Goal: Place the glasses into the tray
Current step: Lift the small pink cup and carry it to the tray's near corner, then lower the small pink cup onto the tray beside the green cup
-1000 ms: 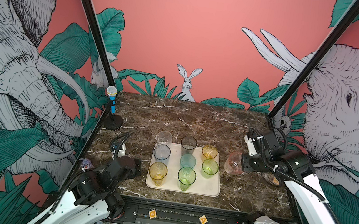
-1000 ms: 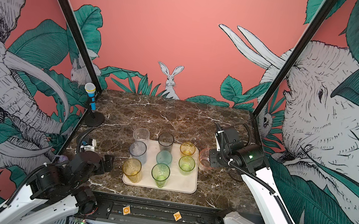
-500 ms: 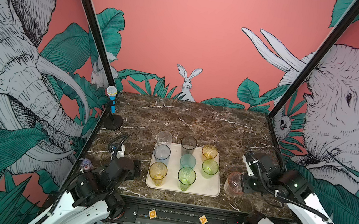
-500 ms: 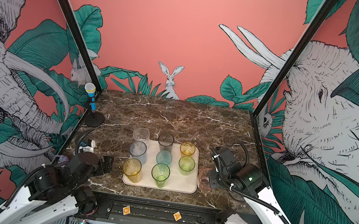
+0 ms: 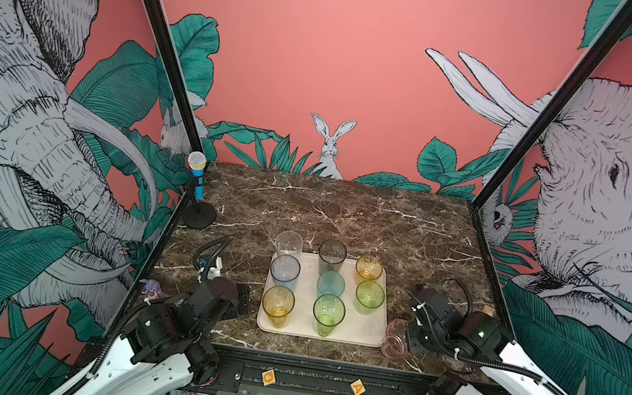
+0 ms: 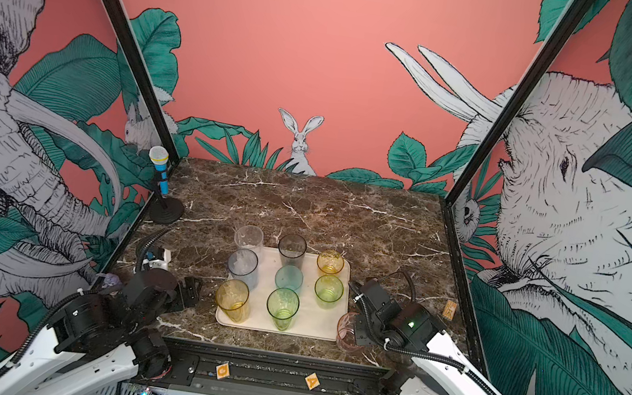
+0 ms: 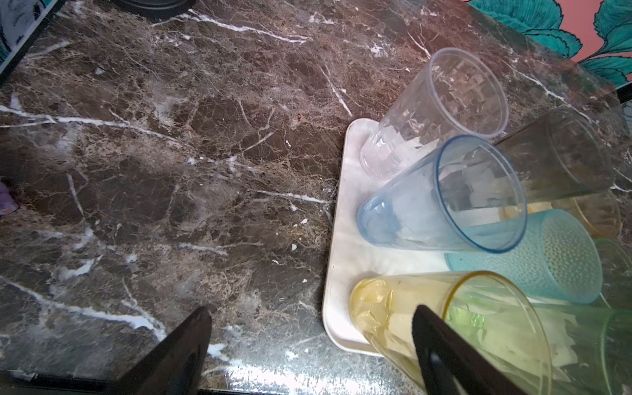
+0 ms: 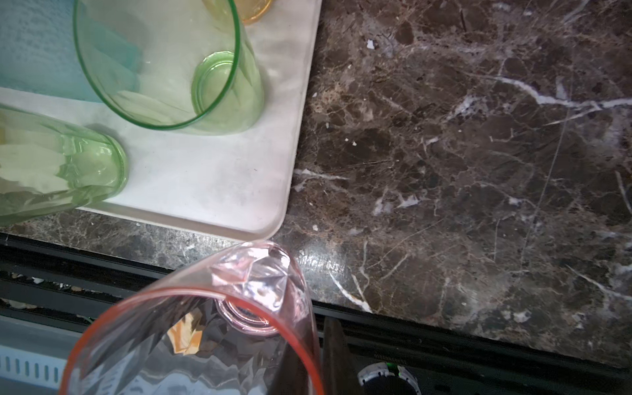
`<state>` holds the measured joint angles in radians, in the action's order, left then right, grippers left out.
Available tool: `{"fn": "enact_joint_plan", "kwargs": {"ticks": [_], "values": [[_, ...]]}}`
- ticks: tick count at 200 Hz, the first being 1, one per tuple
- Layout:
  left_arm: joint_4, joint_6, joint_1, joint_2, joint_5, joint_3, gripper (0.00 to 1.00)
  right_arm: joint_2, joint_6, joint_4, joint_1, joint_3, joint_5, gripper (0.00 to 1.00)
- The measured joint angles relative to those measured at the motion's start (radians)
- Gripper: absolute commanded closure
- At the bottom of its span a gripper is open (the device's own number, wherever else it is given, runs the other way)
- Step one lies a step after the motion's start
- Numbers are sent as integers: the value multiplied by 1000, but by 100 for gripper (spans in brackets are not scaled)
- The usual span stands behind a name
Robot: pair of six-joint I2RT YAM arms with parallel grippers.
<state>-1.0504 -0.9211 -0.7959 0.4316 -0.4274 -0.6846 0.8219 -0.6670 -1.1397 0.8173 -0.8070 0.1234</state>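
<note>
Marble table [image 5: 346,211]: dark brown, white-veined.
Tray [image 5: 366,331]: cream, near centre, bearing eight upright tumblers [image 5: 331,284] in three rows.
Left gripper [image 7: 309,311]: jaws spread wide, empty, just left of the tray's near left corner.
Right gripper [image 8: 309,357]: pinched tight on the rim of the pink glass [image 5: 395,340].
Pink glass: tilted, off the tray, just beside its near right corner.

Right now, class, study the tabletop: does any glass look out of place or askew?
Yes: the pink glass is off the tray, beside its near right corner, tilted, its rim pinched in the right gripper. The other eight glasses stand upright in the tray.
</note>
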Motion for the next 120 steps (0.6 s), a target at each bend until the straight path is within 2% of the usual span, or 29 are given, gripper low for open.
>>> {"fn": "enact_joint_plan", "kwargs": {"ticks": [52,120], "values": [[0,-2,0,2,3,3,8,27,-41,146,48,98,16,100],[0,-4,0,2,16,15,8,118,-67,268,119,116,60,100]]}}
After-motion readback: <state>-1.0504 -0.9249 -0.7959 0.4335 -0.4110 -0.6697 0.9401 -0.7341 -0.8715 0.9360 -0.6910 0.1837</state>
